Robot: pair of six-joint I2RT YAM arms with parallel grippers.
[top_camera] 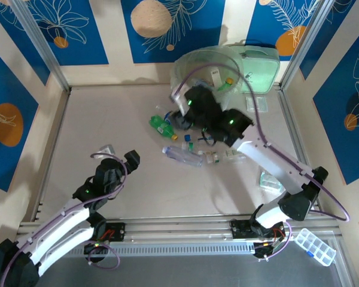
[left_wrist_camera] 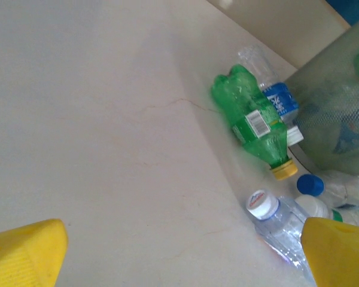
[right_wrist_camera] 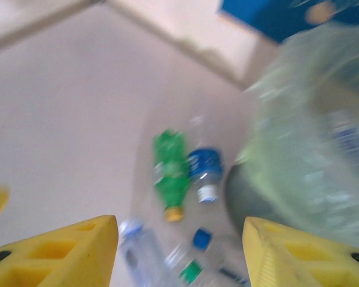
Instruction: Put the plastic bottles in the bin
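The bin point(top_camera: 197, 69), lined with a pale green bag, stands at the back of the table and holds at least one bottle point(top_camera: 227, 84). In front of it lie a green bottle with a yellow cap point(top_camera: 161, 125), a clear bottle point(top_camera: 182, 155) and several small bottles point(top_camera: 212, 154). My right gripper point(top_camera: 180, 115) hangs open over these bottles beside the bin, holding nothing; its blurred wrist view shows the green bottle point(right_wrist_camera: 170, 173), a blue-labelled bottle point(right_wrist_camera: 204, 170) and the bin point(right_wrist_camera: 311, 173). My left gripper point(top_camera: 131, 159) is open and empty, left of the green bottle point(left_wrist_camera: 251, 119) and the white-capped clear bottle point(left_wrist_camera: 275, 218).
A flat mint-green case point(top_camera: 260, 63) stands to the right of the bin. A small clear packet point(top_camera: 269, 181) lies at the right, another point(top_camera: 107, 149) near the left arm. A clear compartment box point(top_camera: 314, 245) sits off the front right corner. Metal frame posts point(top_camera: 45, 48) border the table.
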